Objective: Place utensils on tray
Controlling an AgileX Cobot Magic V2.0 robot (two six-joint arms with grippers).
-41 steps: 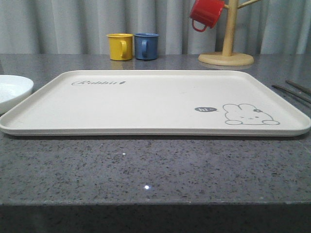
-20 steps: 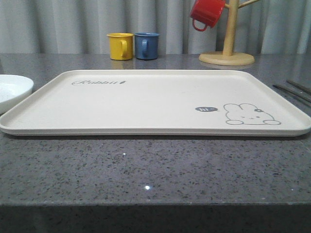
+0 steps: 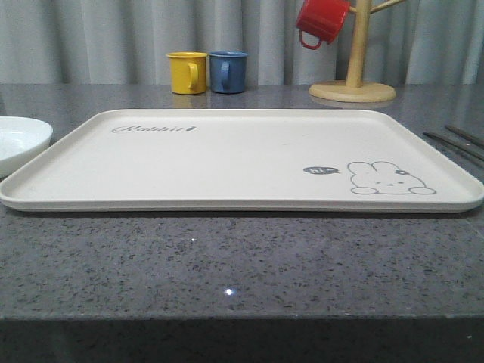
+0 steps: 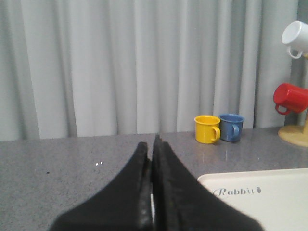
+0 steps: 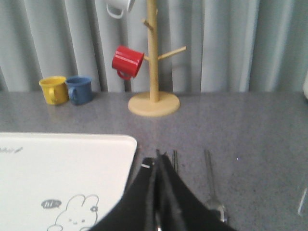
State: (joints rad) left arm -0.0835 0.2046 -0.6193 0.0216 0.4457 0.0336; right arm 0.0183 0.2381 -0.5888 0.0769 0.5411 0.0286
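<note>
- The tray (image 3: 227, 162) lies flat on the grey speckled table (image 3: 227, 265), its surface bare apart from the printed rabbit and "Rabbit" script.
- The white plate (image 3: 19, 140) sits on the table just beside the tray's left end, apart from the rim.
- Off the tray's right end, the chopsticks (image 3: 457, 141) lie on the table as two thin dark bars near the rim.
- From the right wrist, a thin metal piece (image 5: 175, 161) lies just past the fingertips, and beside it a long-handled utensil (image 5: 211, 185) whose head is too blurred to tell fork from spoon.
- The left gripper (image 4: 154, 144) has its jaws pressed together with nothing between them, above the table near the tray's left far corner.
- The right gripper (image 5: 158, 156) is likewise closed tight and empty, beside the tray's right edge.
- Behind the tray stand a yellow cup (image 3: 187, 72) and a blue cup (image 3: 228, 72), touching or nearly so.
- A wooden cup tree (image 3: 353, 68) stands at the far right, with a red cup (image 3: 321, 21) hanging from it and a white cup (image 4: 297, 38) higher up.
- Pale curtains (image 3: 113, 38) close off the back.
</note>
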